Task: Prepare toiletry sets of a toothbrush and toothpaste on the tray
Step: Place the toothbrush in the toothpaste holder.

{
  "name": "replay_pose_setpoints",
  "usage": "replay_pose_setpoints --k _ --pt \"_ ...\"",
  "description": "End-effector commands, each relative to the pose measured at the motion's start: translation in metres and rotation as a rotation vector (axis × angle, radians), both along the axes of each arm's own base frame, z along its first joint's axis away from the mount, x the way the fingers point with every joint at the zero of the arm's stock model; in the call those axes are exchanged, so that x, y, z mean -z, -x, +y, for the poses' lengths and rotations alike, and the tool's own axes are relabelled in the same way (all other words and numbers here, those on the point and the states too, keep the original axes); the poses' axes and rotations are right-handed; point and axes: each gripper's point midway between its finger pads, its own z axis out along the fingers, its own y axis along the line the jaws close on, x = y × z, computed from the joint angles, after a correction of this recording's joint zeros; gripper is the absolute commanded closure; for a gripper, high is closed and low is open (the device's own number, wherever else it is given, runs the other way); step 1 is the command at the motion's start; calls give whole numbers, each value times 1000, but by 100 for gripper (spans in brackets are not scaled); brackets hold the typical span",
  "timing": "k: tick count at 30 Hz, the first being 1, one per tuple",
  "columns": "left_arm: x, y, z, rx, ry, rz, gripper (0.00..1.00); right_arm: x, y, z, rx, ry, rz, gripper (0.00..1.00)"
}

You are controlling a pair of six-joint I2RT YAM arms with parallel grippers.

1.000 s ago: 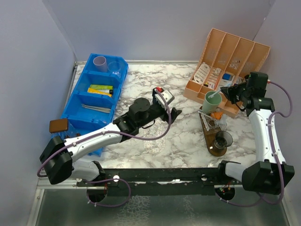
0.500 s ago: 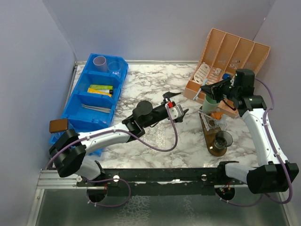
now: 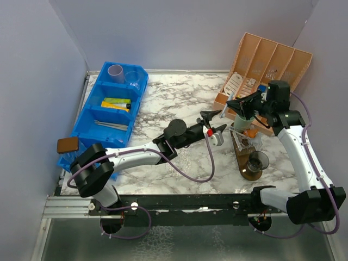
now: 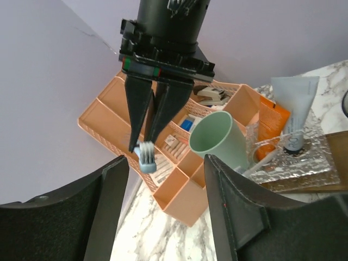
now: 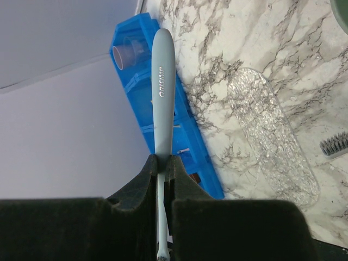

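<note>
Pinches grey toothbrush (image 5: 163,81) in right gripper (image 4: 142,142), with left gripper (image 4: 166,204) spread just left of it; risks dropping it short of clear tray on a misaligned handover.

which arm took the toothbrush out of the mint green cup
Right. The right gripper is shut on the toothbrush, close beside the mint green cup; the left gripper is open and holds nothing.
</note>
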Motion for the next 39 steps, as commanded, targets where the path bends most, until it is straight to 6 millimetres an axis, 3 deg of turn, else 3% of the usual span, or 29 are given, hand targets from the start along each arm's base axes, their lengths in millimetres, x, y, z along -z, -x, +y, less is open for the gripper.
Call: replay_pose_setpoints --k 1,16,17,18,21,22,25,30,33,36,39 --pt "-34 -6 -6 -44 75 -108 44 -5 4 9 -35 -29 -19 99" --pt "-35 -13 -1 -124 80 -141 92 -6 15 11 -41 -38 -20 99" --pt "-35 -14 0 -136 82 -137 94 -7 15 10 -42 -28 -34 95" --pt "-37 -16 3 -162 94 -128 97 -8 14 9 -47 -9 -57 85" --pt "-40 -24 17 -236 141 -75 99 -14 9 -2 -48 113 -166 42" --pt "-42 -26 23 -260 164 -47 100 -17 6 -10 -32 174 -211 32" --pt "-48 -30 42 -325 256 76 100 -37 4 -27 -33 354 -382 14" --pt "-66 -16 69 -317 451 417 100 -88 17 -69 55 698 -646 10" --pt "-75 6 77 -224 542 603 100 -105 31 -102 188 859 -658 10" --pt "-66 23 76 -172 561 746 100 -114 44 -122 285 943 -653 9" --pt "-50 41 65 -153 527 810 100 -129 56 -127 320 965 -696 8"
